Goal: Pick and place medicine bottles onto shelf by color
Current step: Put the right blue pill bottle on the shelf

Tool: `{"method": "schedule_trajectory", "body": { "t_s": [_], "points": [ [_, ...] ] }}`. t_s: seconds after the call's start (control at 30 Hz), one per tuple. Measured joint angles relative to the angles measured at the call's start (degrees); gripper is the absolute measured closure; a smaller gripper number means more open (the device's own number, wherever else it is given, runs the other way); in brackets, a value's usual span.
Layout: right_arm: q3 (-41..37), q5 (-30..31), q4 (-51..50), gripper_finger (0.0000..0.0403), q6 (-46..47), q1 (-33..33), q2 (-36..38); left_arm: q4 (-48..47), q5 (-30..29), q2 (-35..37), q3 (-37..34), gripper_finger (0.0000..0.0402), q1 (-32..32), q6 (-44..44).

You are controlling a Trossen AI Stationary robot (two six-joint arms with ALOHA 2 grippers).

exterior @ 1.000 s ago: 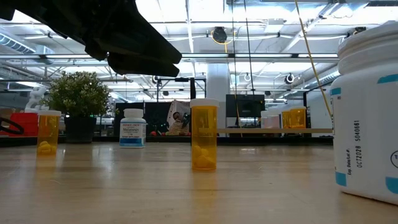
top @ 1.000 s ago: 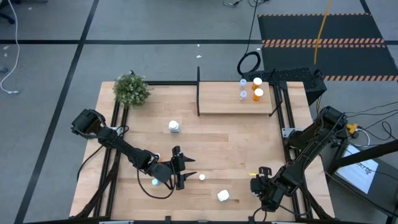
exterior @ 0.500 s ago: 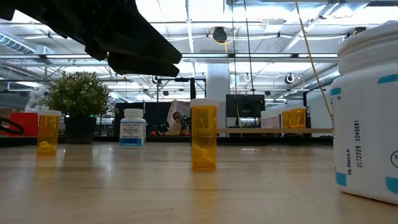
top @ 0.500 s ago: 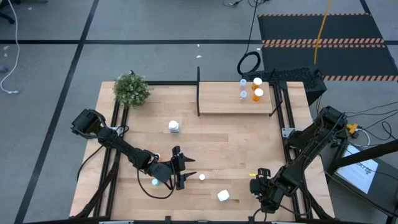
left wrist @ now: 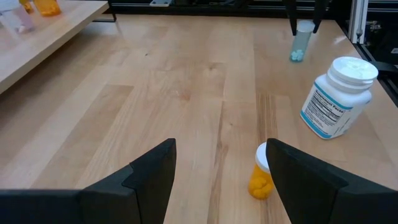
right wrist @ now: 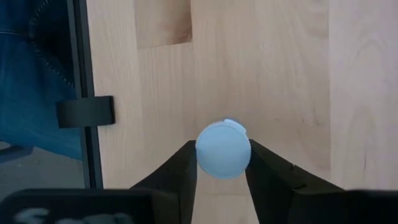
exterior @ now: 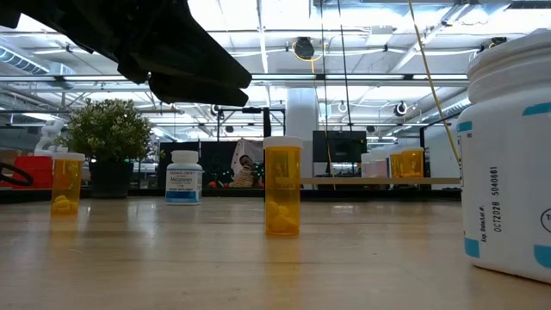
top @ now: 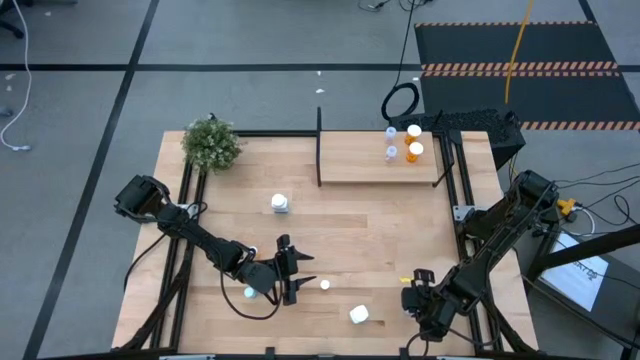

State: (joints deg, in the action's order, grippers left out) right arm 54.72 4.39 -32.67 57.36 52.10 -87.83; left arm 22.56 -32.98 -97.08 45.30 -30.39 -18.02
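**Right pincer closing on pale-blue bottle**

Since the earlier frame, only my right gripper [right wrist: 222, 180] moved: fingers drew in, now touching the pale-blue bottle [right wrist: 223, 151] both sides. Bottle upright, cap toward my wrist, lower right of the high view. Shelf [top: 365, 160] upper centre, well apart. Left gripper [top: 297, 271] spread, idle.

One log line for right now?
right gripper: closed around pale-blue bottle, table's right edge | left gripper: open, empty, near orange bottle | shelf: four bottles
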Motion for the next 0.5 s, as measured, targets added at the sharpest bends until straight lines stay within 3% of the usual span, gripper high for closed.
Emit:
{"method": "schedule_trajectory", "body": {
  "t_s": [0.23,0.5],
  "points": [
    [0.0,0.3,-0.2,0.0283,-1.0,-0.1,1.7,0.0,0.0,0.0,0.0,0.0151,0.1,0.0],
    [0.0,4.6,-0.5,0.0286,-6.9,-3.3,5.8,0.1,0.0,0.0,0.0,0.0151,0.9,0.3]
  ]
}}
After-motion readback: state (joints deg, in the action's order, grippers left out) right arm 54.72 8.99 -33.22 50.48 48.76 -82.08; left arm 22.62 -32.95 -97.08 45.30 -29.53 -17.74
